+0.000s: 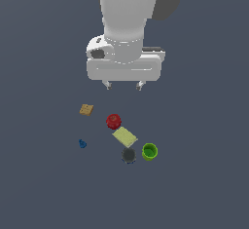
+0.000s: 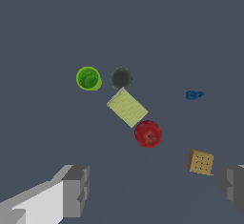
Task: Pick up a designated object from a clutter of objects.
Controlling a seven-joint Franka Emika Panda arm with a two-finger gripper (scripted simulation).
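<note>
Item one, my gripper (image 1: pixel 123 85): fingers spread wide, nothing between them, hanging above the dark floor (image 1: pixel 44 184); in the wrist view one finger (image 2: pixel 76 189) shows pale grey with a darker pad, the other sits at the frame edge.

Item two, the cracker (image 1: pixel 86 109): small flat tan square with darker dots, lying on the floor by itself, toward the exterior view's left of the red ball (image 1: pixel 114 121) and apart from it; nearest of all pieces to my fingertips, yet untouched; in the wrist view it lies close beside the edge finger.

Item three, the clutter: red ball with a small stem dimple; pale yellow-green card (image 1: pixel 125 136) lying flat, one corner right by the ball; dark grey disc (image 1: pixel 128 155) just past the card's far corner; green cup (image 1: pixel 150 151) upright, just beside the disc; tiny blue piece (image 1: pixel 82 144) off alone on the exterior view's left, well apart from the rest.
</note>
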